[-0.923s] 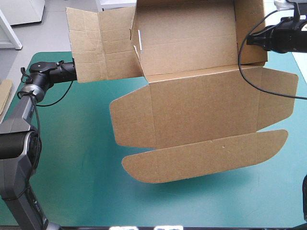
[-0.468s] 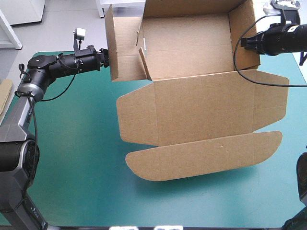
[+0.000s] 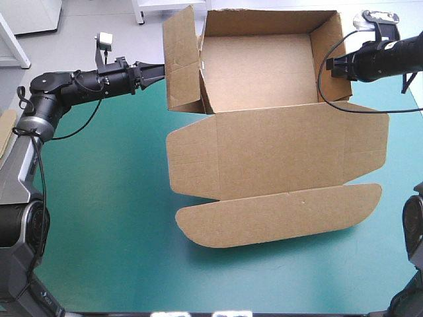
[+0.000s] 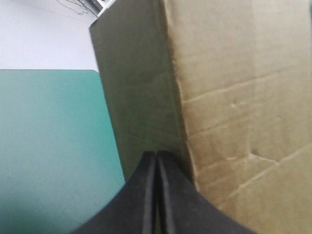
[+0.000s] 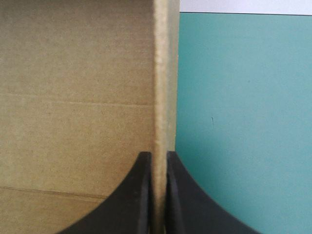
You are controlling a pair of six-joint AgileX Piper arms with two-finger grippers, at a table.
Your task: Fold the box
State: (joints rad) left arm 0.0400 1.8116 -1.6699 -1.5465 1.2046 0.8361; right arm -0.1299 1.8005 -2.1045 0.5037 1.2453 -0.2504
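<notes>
The brown box (image 3: pixel 264 152) lies at the far middle of the table as an open tray, its lid and curved front flap flat toward the near edge. My left gripper (image 3: pixel 158 68) is shut, its tips pressed against the outer face of the raised left side flap (image 3: pixel 180 63). The left wrist view shows the joined fingertips (image 4: pixel 156 155) touching the board (image 4: pixel 234 97), with no sheet between them. My right gripper (image 3: pixel 330 66) is shut on the upright right wall (image 3: pixel 328 56). In the right wrist view that wall's edge (image 5: pixel 162 73) runs straight into the gripper (image 5: pixel 159 156).
A strip of more brown board (image 3: pixel 6 129) shows at the table's left edge. The teal-green cover (image 3: pixel 99 211) lies bare left of the lid and along the near edge. The tray's back wall reaches the table's far edge.
The left side flap, earlier spread flat outward, now stands upright against the tray. My left gripper has risen with it. The whole box has stayed about where it was.
</notes>
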